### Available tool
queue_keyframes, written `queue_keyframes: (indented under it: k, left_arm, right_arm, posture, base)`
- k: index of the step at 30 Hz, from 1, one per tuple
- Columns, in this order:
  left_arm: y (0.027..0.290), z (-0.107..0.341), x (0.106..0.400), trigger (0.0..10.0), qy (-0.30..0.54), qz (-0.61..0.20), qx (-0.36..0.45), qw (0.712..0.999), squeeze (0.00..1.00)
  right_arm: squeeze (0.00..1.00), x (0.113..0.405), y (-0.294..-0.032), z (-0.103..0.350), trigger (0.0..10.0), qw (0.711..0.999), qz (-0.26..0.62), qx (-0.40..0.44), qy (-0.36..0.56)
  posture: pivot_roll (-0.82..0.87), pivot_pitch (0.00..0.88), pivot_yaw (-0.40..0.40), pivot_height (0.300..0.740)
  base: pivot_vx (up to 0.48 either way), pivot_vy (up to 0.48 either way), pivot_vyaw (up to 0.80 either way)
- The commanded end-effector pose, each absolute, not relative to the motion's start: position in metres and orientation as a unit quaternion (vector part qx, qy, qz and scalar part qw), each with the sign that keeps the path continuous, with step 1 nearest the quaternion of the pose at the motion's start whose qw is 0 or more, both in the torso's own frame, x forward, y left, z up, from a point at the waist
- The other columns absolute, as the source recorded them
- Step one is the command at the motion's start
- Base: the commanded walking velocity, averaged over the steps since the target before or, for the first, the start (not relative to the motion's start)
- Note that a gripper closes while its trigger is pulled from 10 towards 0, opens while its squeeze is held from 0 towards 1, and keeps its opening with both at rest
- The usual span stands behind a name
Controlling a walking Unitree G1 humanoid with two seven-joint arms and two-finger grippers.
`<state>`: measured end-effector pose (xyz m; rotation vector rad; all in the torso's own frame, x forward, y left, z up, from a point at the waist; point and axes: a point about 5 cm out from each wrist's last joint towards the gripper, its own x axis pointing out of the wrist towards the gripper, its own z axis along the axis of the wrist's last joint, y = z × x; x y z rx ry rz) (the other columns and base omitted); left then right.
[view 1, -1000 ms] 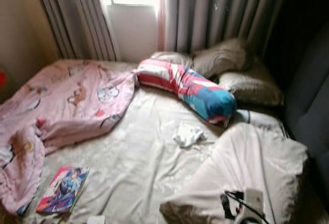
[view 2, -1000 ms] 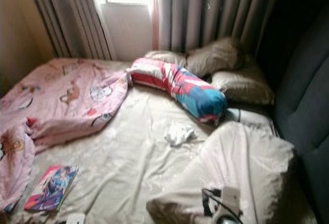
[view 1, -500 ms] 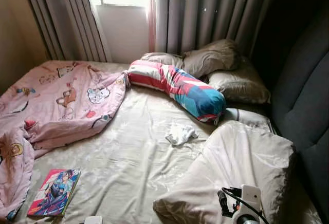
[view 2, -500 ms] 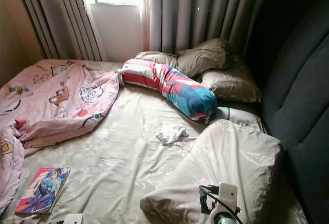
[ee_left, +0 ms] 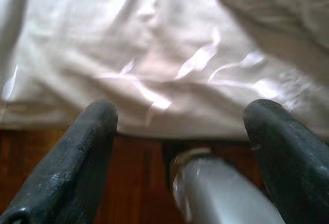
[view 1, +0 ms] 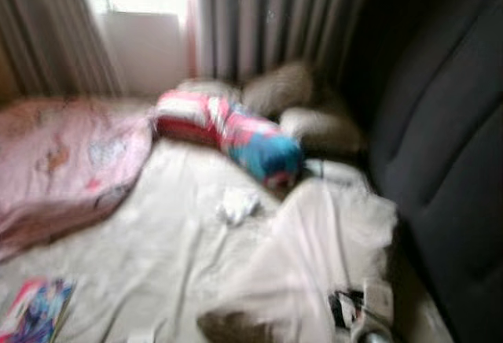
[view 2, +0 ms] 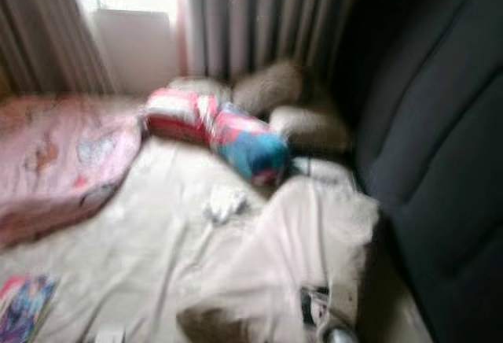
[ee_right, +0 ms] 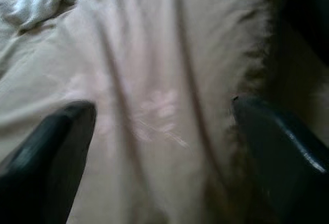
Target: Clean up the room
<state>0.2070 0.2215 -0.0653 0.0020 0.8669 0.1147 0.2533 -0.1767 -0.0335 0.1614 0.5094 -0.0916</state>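
Right wrist view: my right gripper (ee_right: 159,152) hangs spread and empty over the big pillow (ee_right: 154,80), my left gripper (ee_left: 185,147) is spread at the bed's edge, ready to tidy

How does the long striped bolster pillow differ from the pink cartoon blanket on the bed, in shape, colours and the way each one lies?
The long striped bolster pillow is a plump roll, whereas the pink cartoon blanket is flat, rumpled cloth. The bolster has bold red, white and blue bands; the blanket is pale pink with small cartoon prints. The bolster lies slanted near the grey pillows; the blanket is spread over the bed's left side. Both rest on the cream bedsheet.
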Motion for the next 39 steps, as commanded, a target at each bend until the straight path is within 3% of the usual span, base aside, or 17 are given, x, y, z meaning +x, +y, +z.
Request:
queue_keyframes:
  k: [1,23,33,39]
  left_arm:
    - [0.217,-0.072,0.197,10.0,0.438,0.052,-0.002,0.898,0.00]
    - [0.221,-0.071,0.198,10.0,0.437,0.046,0.012,0.898,0.00]
    - [0.224,-0.067,0.203,10.0,0.432,0.050,0.016,0.900,0.00]
    - [0.224,-0.064,0.209,10.0,0.426,0.051,0.017,0.903,0.00]
  right_arm:
    - [0.00,0.247,-0.180,-0.038,10.0,0.959,-0.050,0.078,0.267]
    - [0.00,0.258,-0.165,-0.030,10.0,0.967,0.001,0.055,0.249]
    - [0.00,0.265,-0.153,-0.027,10.0,0.967,0.017,0.054,0.250]
    - [0.00,0.271,-0.153,-0.022,10.0,0.969,0.012,0.059,0.238]
  posture:
    - [0.02,0.000,-0.030,0.740]
    - [-0.01,0.000,0.000,0.740]
    - [0.01,0.000,0.016,0.665]
    - [0.03,0.000,0.009,0.655]
  base:
    - [0.000,0.000,0.00]
    - [0.000,0.000,0.00]
    - [0.000,0.000,0.00]
    - [0.000,0.000,0.00]
